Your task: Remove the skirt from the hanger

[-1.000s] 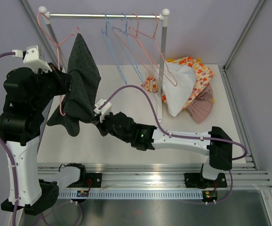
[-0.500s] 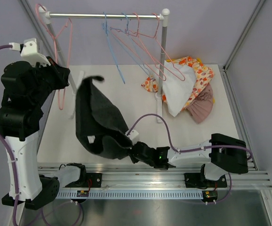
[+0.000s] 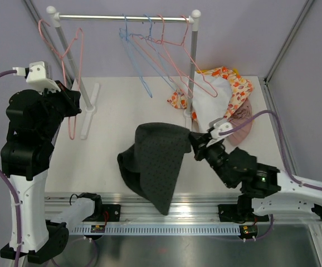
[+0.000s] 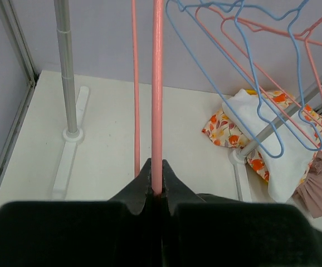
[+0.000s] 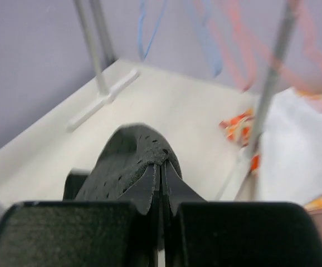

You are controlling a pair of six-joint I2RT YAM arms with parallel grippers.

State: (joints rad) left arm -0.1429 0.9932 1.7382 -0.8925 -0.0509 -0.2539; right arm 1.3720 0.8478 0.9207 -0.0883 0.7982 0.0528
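The dark skirt is already off the pink hanger and drapes from the right claw, which pinches it above the bench. It is soft, light cloth (it sags wherever unsupported), best gripped at a bunched edge. The left claw is clenched on the hanger's wire.

Background only. The white tabletop carries a small clothes rack. It has a metal rail across the back, a left post on a flat white foot, and a right post. I count several bare wire hangers, blue and pink, bunched toward the rail's right end and hanging tilted. There is a heap of clothes at the right post's base: orange floral fabric, a white piece and a dusty-pink ruffled one on the near side. An aluminium track runs along the near edge.
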